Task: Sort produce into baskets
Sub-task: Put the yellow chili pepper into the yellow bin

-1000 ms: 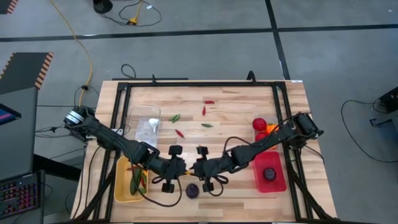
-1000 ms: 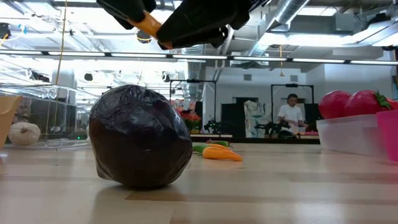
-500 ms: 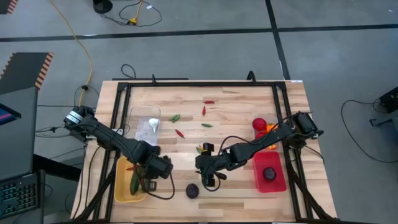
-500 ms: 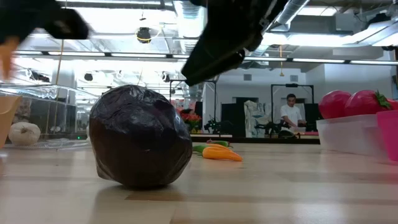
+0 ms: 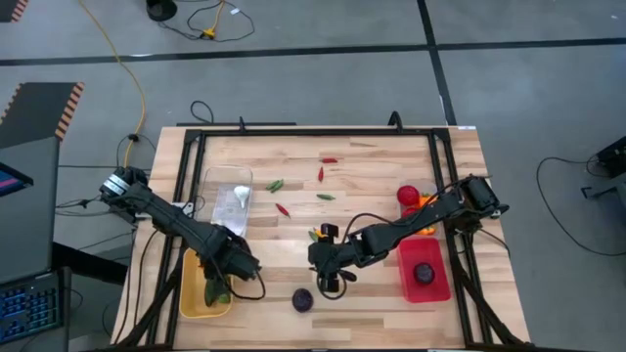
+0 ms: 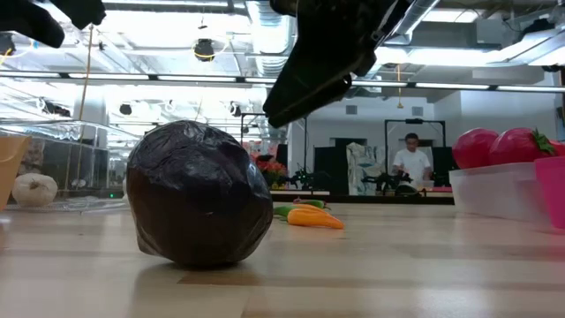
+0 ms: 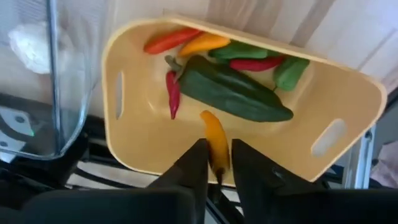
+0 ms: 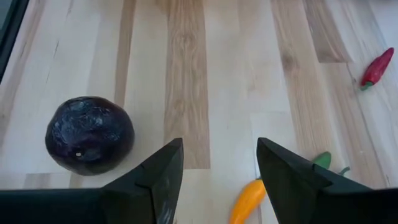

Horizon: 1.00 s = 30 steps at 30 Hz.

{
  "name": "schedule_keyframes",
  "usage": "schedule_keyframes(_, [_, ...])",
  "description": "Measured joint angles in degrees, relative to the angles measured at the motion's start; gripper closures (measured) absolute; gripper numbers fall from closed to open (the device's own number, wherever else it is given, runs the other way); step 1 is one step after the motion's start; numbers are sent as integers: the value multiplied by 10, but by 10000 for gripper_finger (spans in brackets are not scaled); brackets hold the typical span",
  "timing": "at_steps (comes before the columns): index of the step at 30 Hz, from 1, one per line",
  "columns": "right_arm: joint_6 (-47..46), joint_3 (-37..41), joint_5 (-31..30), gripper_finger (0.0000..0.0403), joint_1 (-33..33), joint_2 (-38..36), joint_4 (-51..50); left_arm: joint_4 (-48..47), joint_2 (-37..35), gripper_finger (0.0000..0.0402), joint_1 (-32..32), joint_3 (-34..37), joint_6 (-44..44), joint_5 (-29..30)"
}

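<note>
Left gripper (image 7: 216, 163) hovered over the yellow basket (image 7: 143, 130), fingers narrowly apart with one orange chilli (image 7: 215, 142) between them, grip uncertain. Basket held beneath it seven pieces: one large dark green pepper (image 7: 233, 90), two red chillies, one orange-red, one orange, two small green. Right gripper (image 8: 214, 171), fingers parted and empty, hung above the table (image 8: 186, 56) near one dark purple round (image 8: 90, 134), glossy, wrinkled. Red basket (image 5: 424, 271): one dark round. Clear basket (image 5: 226, 198): one white garlic (image 5: 241, 198).

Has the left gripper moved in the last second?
Yes. The left gripper has swung away from the dark purple round vegetable at the table's middle and now hangs over the yellow plastic bin.
</note>
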<state>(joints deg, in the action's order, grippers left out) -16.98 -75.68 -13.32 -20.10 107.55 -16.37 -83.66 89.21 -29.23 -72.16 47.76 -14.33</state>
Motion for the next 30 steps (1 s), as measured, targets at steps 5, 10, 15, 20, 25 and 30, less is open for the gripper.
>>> schedule_keyframes(5, [-28, 0, 0, 172, 0, 4, -20, 1, 0, 292, 0, 0, -1, 37])
schedule_keyframes(10, [-75, 0, -1, 172, 1, 19, -67, 11, 0, 260, 0, 0, -16, 100])
schedule_keyframes(15, [-81, 0, 12, 172, 0, 52, -77, 41, 0, 255, 0, 0, -46, 123])
schedule_keyframes(20, [-83, 0, 12, 172, 1, 82, -87, 77, 0, 255, 0, 0, -61, 125])
schedule_keyframes(25, [-91, 0, 13, 174, 8, 90, -93, 105, 0, 255, 0, 0, -66, 131])
schedule_keyframes(30, [-91, 0, 13, 190, 12, 90, -88, 118, 0, 255, 0, 0, -66, 137])
